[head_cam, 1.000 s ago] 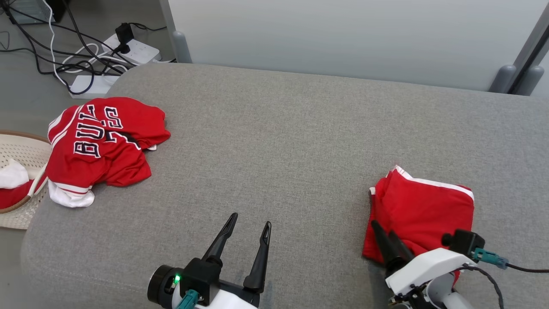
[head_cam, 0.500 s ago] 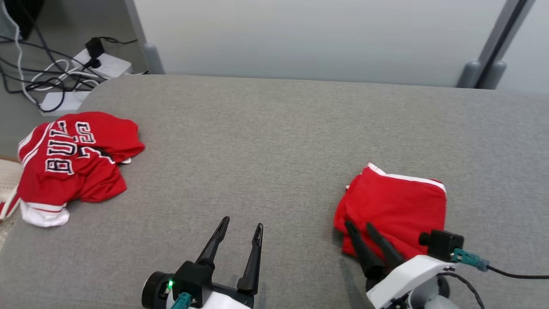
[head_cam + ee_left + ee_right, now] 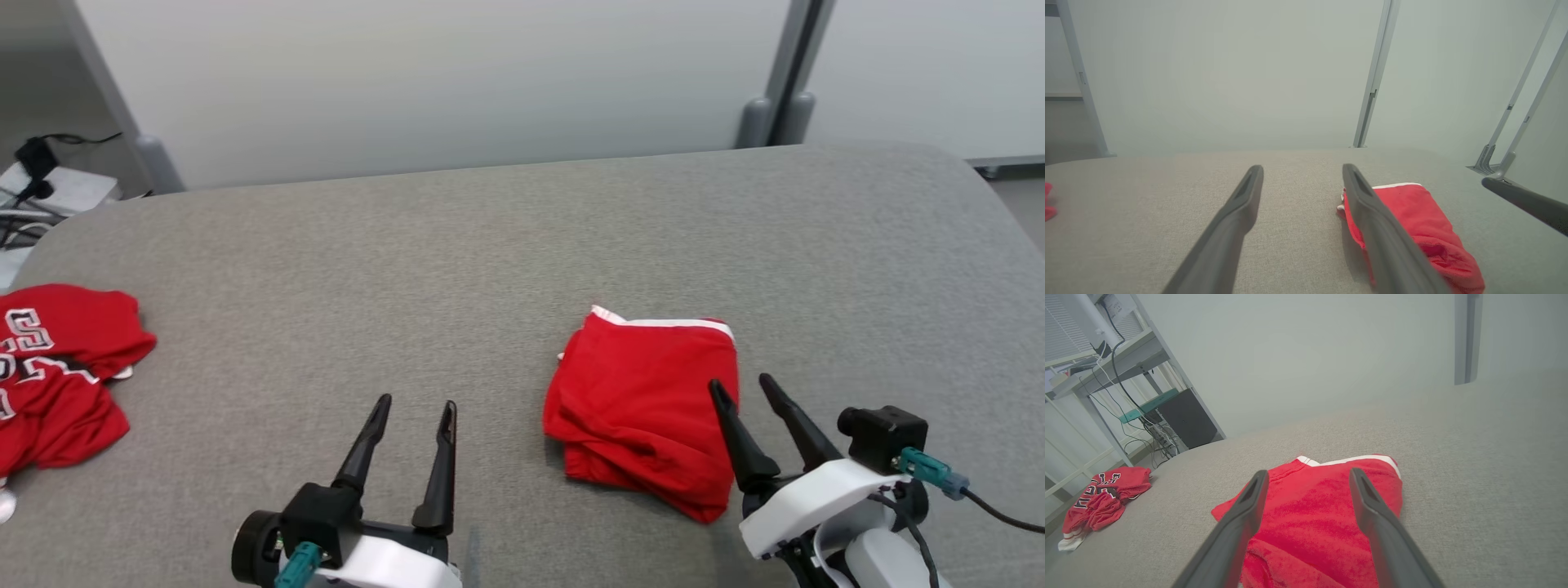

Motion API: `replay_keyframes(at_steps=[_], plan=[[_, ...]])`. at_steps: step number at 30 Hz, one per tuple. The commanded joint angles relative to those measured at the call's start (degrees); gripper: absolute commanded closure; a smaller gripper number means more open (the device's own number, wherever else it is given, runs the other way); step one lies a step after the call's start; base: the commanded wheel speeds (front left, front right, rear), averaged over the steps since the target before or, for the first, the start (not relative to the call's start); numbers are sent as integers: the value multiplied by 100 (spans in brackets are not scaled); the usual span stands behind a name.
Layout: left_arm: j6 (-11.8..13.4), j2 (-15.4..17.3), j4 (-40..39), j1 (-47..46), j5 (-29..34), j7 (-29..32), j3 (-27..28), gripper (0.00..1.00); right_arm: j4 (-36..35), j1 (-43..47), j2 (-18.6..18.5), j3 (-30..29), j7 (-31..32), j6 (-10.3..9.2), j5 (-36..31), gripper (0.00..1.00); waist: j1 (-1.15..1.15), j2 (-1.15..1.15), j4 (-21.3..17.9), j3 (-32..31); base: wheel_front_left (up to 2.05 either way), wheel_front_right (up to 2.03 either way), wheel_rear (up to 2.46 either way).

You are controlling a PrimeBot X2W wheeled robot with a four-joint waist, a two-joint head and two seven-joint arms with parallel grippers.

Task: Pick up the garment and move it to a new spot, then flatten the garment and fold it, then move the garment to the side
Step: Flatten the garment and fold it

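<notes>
The garment (image 3: 645, 400) is a red piece with white trim, folded into a compact bundle on the grey padded surface (image 3: 490, 245), right of centre. It also shows in the left wrist view (image 3: 1412, 212) and the right wrist view (image 3: 1314, 506). My right gripper (image 3: 740, 380) hovers over the garment's near right edge, open, nothing between its fingers (image 3: 1308, 473). My left gripper (image 3: 415, 403) stands open over bare surface to the garment's left (image 3: 1302, 168), holding nothing.
A second red jersey (image 3: 57, 367) with lettering lies crumpled at the surface's left edge (image 3: 1106, 494). Power strips and cables (image 3: 41, 188) sit on the floor at the far left. A pale wall panel with a grey post (image 3: 784, 90) backs the surface.
My right gripper has opened and let go of the folded garment, which now lies free. The head camera has swung right, shifting the whole scene left.
</notes>
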Motion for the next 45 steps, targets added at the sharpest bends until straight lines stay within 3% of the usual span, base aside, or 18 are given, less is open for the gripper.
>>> replay_keyframes(at_steps=[1, 14, 28, 45], plan=[[25, 0, -154, -153, 17, -59, 278, 0, -103, -245, -16, -19, -79, 25, -194, 0, 0, 0, -191, -26, 0, 0, 0], [-120, 0, -82, 158, 59, -59, 820, 0, -566, 361, -65, -882, -82, 25, -1339, 0, 0, 0, -276, -279, 0, 0, 0], [-198, 0, 27, 692, 499, -59, 1117, 0, -1176, 1262, 10, -1617, -83, 25, -1719, 0, 0, 0, -197, -582, 0, 0, 0], [-133, 0, -160, 935, 552, -59, 1274, 0, -1327, 1627, 90, -1798, -83, 25, -1898, 0, 0, 0, -102, -632, 0, 0, 0]])
